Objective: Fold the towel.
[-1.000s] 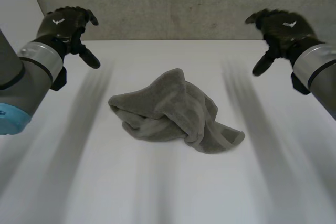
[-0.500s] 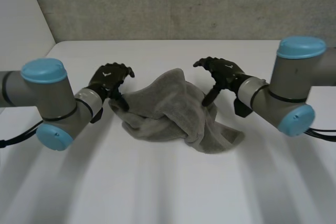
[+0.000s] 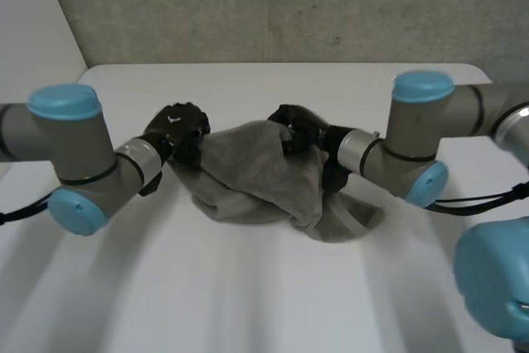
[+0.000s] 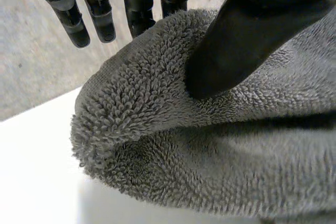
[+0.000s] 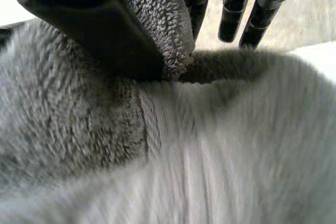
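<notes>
Two hands flank the crumpled towel [image 3: 256, 175] at the middle of the table [image 3: 248, 303] in the head view; left wrist view: the left hand [image 4: 247, 30] clamps a rolled edge between thumb and fingers [image 4: 71, 17]; right wrist view: the right hand [image 5: 89, 19] pinches a hemmed edge likewise, probably to spread it

white table [image 3: 248, 303]; grey speckled wall [image 3: 289, 6] behind

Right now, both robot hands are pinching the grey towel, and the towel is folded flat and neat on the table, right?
Not quite. The towel is not folded flat and neat: the head view shows it in a crumpled heap on the table. The rest holds: the left hand and the right hand both pinch it.
</notes>
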`<state>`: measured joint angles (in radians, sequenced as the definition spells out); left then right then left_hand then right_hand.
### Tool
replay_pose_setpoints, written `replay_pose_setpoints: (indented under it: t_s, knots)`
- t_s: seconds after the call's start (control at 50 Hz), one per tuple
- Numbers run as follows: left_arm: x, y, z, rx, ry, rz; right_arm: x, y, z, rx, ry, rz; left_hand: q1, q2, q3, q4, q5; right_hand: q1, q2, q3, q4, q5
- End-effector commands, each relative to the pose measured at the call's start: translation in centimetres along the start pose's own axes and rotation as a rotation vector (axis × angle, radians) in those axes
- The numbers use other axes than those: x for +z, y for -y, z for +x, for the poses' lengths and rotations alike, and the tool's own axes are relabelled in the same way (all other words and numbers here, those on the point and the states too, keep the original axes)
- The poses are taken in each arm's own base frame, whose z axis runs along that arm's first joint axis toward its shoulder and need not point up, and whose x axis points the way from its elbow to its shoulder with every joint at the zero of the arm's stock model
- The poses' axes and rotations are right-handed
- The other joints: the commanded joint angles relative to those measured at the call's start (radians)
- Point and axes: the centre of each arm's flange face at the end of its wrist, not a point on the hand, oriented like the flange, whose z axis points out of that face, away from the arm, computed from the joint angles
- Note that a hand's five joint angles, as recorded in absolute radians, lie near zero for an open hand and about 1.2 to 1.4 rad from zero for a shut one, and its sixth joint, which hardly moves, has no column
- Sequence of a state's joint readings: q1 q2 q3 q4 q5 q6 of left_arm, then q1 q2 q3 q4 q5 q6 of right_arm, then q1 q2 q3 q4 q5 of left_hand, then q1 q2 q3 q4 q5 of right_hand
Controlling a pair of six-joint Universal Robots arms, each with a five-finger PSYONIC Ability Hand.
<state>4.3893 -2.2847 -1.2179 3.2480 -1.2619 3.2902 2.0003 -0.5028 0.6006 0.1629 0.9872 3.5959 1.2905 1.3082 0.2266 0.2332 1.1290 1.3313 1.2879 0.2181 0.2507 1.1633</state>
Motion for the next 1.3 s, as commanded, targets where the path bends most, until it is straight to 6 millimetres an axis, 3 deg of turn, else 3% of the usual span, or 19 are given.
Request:
replay_pose_setpoints:
  t_s: [0.02,0.04,0.06,0.1,0.12,0.2,0.22,0.26,0.3,0.32,0.34,0.36,0.38,0.4,0.58,0.92,1.02,1.22,1.3]
  knots:
    - [-3.9,3.8,0.7,0.011,0.013,0.057,-6.3,5.3,-0.8,-0.167,-0.076,0.077,0.106,0.088,-0.052,-0.059,0.093,0.065,0.108,-0.044,-0.076,0.058]
    - [-5.2,3.9,1.2,0.005,0.008,0.052,-8.0,5.4,-1.2,-0.236,-0.103,0.063,0.106,0.088,-0.052,-0.059,0.093,0.065,0.108,-0.044,-0.076,0.058]
    - [-6.5,3.9,1.7,0.001,0.004,0.046,-8.0,5.4,-1.2,-0.236,-0.103,0.062,0.106,0.088,-0.052,-0.059,0.093,0.065,0.108,-0.044,-0.076,0.058]
    - [-7.7,3.5,2.4,-0.002,-0.009,0.033,-10.9,3.8,-3.1,-0.431,-0.123,-0.007,0.106,0.088,-0.052,-0.059,0.093,0.065,0.108,-0.044,-0.076,0.058]
    - [-8.9,2.9,3.5,-0.004,-0.028,0.015,-11.0,3.8,-3.1,-0.432,-0.123,-0.008,0.106,0.088,-0.052,-0.059,0.093,0.065,0.108,-0.044,-0.076,0.058]
    - [-11.1,1.3,6.1,0.001,-0.087,-0.013,-15.6,-0.8,-4.6,-0.762,-0.157,-0.169,0.106,0.088,-0.052,-0.059,0.093,0.065,0.108,-0.044,-0.076,0.058]
    - [-11.9,0.4,7.2,0.003,-0.113,-0.027,-15.7,-0.8,-4.6,-0.763,-0.158,-0.170,0.106,0.088,-0.052,-0.059,0.093,0.065,0.108,-0.044,-0.076,0.058]
    - [-12.5,-0.5,8.0,0.005,-0.130,-0.042,-18.0,-4.0,-4.7,-0.939,-0.168,-0.289,0.106,0.088,-0.052,-0.059,0.093,0.065,0.108,-0.044,-0.076,0.058]
    - [-13.0,-1.1,8.6,0.006,-0.141,-0.054,-18.8,-5.2,-4.5,-0.977,-0.179,-0.334,0.106,0.088,-0.052,-0.059,0.093,0.065,0.108,-0.044,-0.076,0.058]
    - [-13.3,-1.7,8.9,0.007,-0.150,-0.066,-19.1,-5.7,-4.3,-0.981,-0.195,-0.352,0.106,0.088,-0.052,-0.059,0.093,-0.277,-0.234,-0.044,-0.076,-0.284]
    - [-13.3,-1.7,8.9,0.007,-0.150,-0.067,-19.1,-5.7,-4.3,-0.981,-0.195,-0.352,0.106,0.088,-0.052,-0.059,0.093,-0.280,-0.237,-0.044,-0.076,-0.287]
    - [-13.5,-2.0,9.0,0.008,-0.153,-0.074,-19.2,-6.0,-4.1,-0.969,-0.204,-0.348,0.106,0.088,-0.052,-0.059,0.093,-0.777,-0.734,-0.044,-0.076,-0.784]
    - [-13.5,-2.1,9.0,0.007,-0.152,-0.077,-19.2,-6.0,-4.1,-0.969,-0.204,-0.348,0.106,0.088,-0.052,-0.059,0.093,-0.782,-0.739,-0.044,-0.076,-0.789]
    - [-13.5,-2.1,9.0,0.007,-0.152,-0.077,-19.0,-6.0,-4.0,-0.961,-0.210,-0.330,0.106,0.088,-0.052,-0.059,0.093,-1.044,-1.001,-0.044,-0.076,-1.051]
    - [-12.9,-2.0,7.7,0.004,-0.111,-0.071,-18.1,-4.6,-2.8,-0.958,-0.262,-0.207,0.106,0.088,-0.052,-0.059,0.093,-1.053,-1.009,-0.044,-0.076,-1.059]
    - [-13.3,-2.6,7.8,-0.004,-0.116,-0.093,-16.2,-3.3,-2.3,-1.053,-0.194,-0.066,0.106,0.088,-0.052,-0.059,0.093,-1.047,-1.003,-0.044,-0.076,-1.053]
    - [-13.5,-2.9,7.8,-0.008,-0.114,-0.104,-15.3,-3.2,-1.9,-1.034,-0.171,-0.066,0.106,0.088,-0.052,-0.059,0.093,-1.047,-1.003,-0.044,-0.076,-1.053]
    - [-13.6,-3.0,7.9,-0.007,-0.120,-0.109,-14.3,0.3,-1.9,-0.946,-0.188,0.002,0.106,0.088,-0.052,-0.059,0.093,-1.157,-1.113,-0.044,-0.076,-1.163]
    - [-13.5,-3.0,7.9,-0.007,-0.118,-0.107,-13.4,0.1,-1.5,-0.881,-0.168,-0.023,0.106,0.088,-0.052,-0.059,0.093,-1.157,-1.113,-0.044,-0.076,-1.163]
